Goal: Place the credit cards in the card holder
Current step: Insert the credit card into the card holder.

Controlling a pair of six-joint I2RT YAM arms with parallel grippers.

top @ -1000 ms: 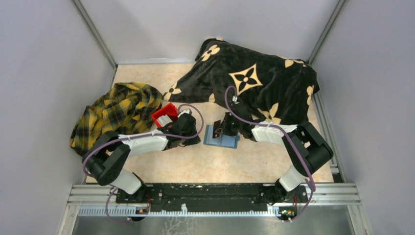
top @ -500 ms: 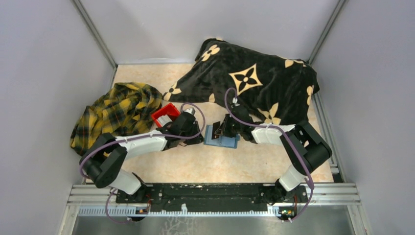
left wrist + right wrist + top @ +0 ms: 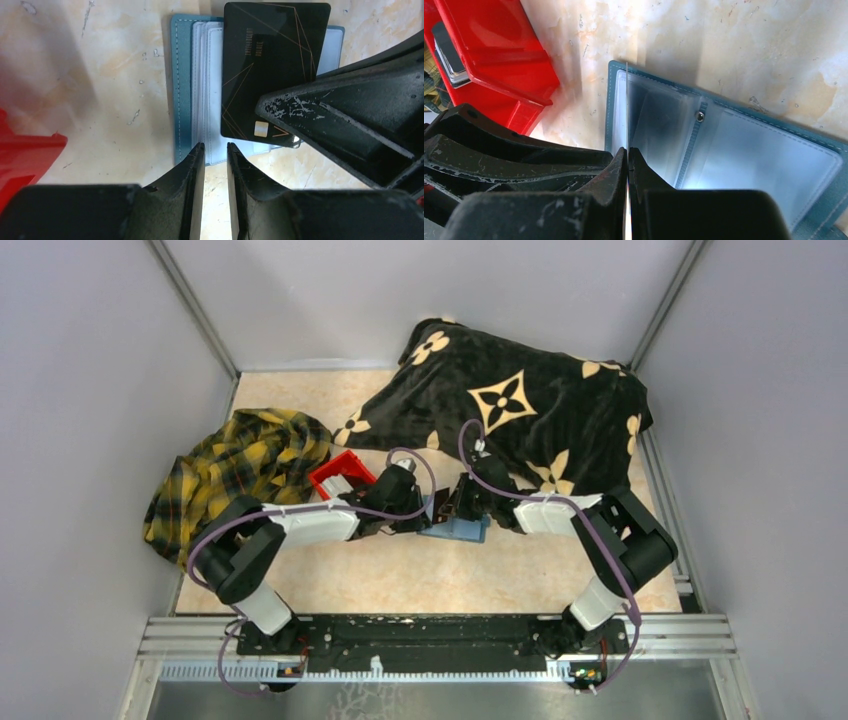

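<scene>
The teal card holder [image 3: 462,531] lies open on the table, its clear slots showing in the left wrist view [image 3: 200,100] and the right wrist view [image 3: 744,150]. My right gripper [image 3: 628,150] is shut on a black credit card [image 3: 270,65] and holds it on edge over the holder's left half; the card shows as a thin line [image 3: 627,100]. My left gripper [image 3: 215,146] is empty, its jaws a narrow gap apart, at the holder's near edge beside the right gripper [image 3: 452,502]. A silvery card [image 3: 449,50] lies in the red bin.
The red bin [image 3: 335,475] stands just left of the holder, against a yellow plaid cloth [image 3: 240,465]. A black cloth with tan flowers [image 3: 520,400] covers the back right. Grey walls close in both sides.
My left arm has swung right, from beside the red bin to the card holder's left edge. The right gripper has stayed over the holder with the card.
</scene>
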